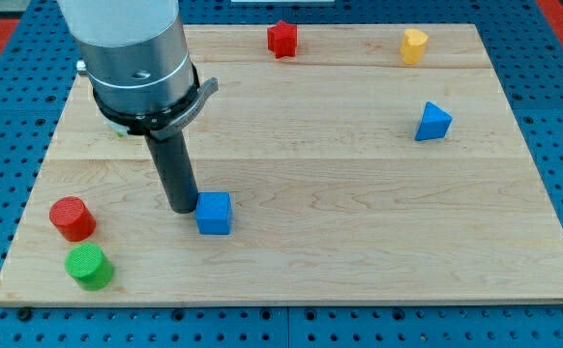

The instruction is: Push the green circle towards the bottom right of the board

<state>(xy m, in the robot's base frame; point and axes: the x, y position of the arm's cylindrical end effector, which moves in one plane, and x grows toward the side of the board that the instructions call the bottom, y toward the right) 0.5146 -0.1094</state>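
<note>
The green circle (89, 266) is a short cylinder at the board's bottom left corner. A red cylinder (72, 217) stands just above it, close to it. My tip (182, 207) rests on the board right beside the left side of a blue cube (214, 213), touching or nearly touching it. The tip is to the right of and above the green circle, about a hand's width away.
A red star-shaped block (281, 39) and a yellow block (413, 45) sit near the top edge. A blue triangle (433, 122) lies at the right. The wooden board (359, 193) lies on a blue perforated table; the arm's grey body covers the top left.
</note>
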